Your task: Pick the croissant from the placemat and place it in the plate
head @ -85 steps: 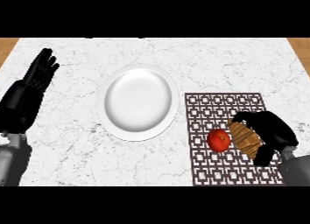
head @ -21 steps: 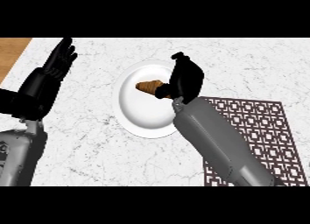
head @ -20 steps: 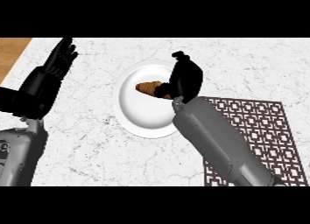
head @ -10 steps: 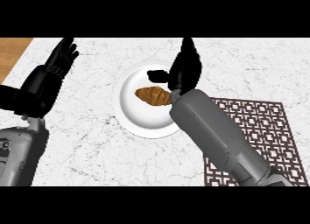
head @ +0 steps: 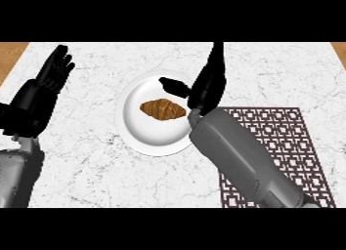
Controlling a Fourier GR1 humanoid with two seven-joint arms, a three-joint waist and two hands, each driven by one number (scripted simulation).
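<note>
The brown croissant (head: pixel 162 108) lies in the middle of the white plate (head: pixel 153 139), free of any hand. My right hand (head: pixel 205 83) stands above the plate's right edge, open, fingers straight and pointing away, thumb spread out toward the left over the plate's top. Its grey forearm crosses the plate's right rim and hides part of the dark patterned placemat (head: pixel 284 141) on the right. My left hand (head: pixel 40 93) rests open at the left side of the counter, fingers up.
The marble counter ends in wooden floor strips at the far left (head: pixel 3 58) and far right corners. The red fruit seen earlier on the placemat does not show; my forearm covers that part of the mat.
My right hand has let go of the croissant, which now lies on the plate. The hand has opened, straightened its fingers and lifted slightly away. The left hand has stayed put.
</note>
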